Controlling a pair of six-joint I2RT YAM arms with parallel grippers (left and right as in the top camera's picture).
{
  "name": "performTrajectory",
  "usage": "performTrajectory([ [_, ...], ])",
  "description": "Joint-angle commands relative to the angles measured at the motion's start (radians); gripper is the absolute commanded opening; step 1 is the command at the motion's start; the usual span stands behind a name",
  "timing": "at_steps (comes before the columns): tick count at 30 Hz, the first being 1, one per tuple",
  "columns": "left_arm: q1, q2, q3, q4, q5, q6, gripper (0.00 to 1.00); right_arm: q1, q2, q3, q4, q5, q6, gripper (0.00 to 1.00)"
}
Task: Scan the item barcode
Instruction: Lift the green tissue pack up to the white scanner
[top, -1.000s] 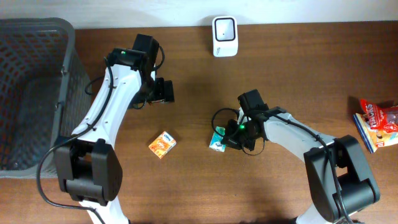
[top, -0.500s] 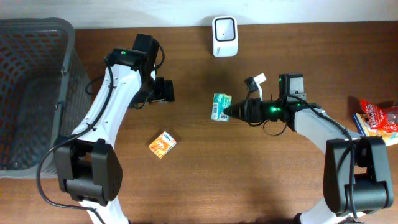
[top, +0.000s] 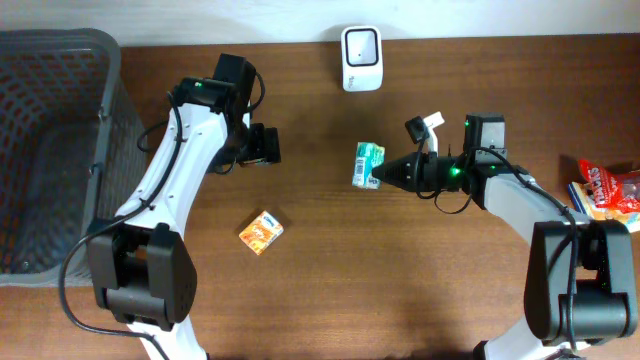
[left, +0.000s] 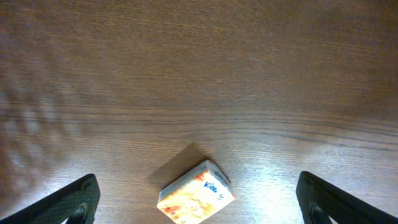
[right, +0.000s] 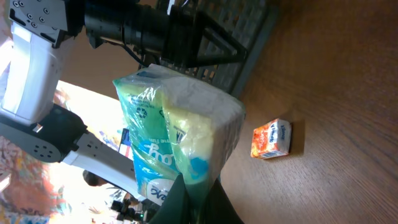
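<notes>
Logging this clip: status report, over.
Right gripper shut on green packet, short of scanner. Left gripper open, empty. Nothing between packet and scanner.

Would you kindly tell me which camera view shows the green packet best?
The right wrist view: the green packet looms large, print visible, pinched by the right fingers. Overhead shows it small and distant. The left wrist view misses it.

Even overhead light; right-wrist bg overexposed, sharp.
</notes>
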Motion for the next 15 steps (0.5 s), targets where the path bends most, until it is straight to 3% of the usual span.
performTrajectory([
  [1,0.002,-0.01,0.006,0.007,-0.011,-0.01,0.99,-0.005,-0.02,0.002,0.003,-0.035,-0.006,0.04],
  [5,0.002,-0.01,0.006,0.011,-0.011,-0.01,0.99,-0.005,-0.02,0.002,0.071,-0.035,-0.005,0.04],
  [7,0.002,-0.01,0.006,0.022,-0.011,-0.01,0.99,-0.005,-0.02,0.002,0.236,-0.035,0.075,0.09],
  [9,0.002,-0.01,0.006,0.027,-0.011,-0.01,0.99,-0.006,-0.02,0.002,0.423,-0.034,0.2,0.1],
  [11,0.002,-0.01,0.004,0.028,-0.011,-0.01,0.99,-0.006,-0.02,0.01,0.74,-0.029,0.459,0.1],
  [12,0.002,-0.01,0.003,0.029,-0.01,-0.01,0.99,-0.006,-0.02,0.023,0.872,0.01,0.624,0.04],
  [13,0.002,-0.01,-0.001,0.031,-0.01,-0.01,0.99,-0.008,-0.02,0.037,0.937,0.038,0.703,0.04],
  [15,0.002,-0.01,-0.016,0.036,-0.01,-0.01,0.99,-0.008,-0.019,0.053,0.945,0.049,0.721,0.04],
])
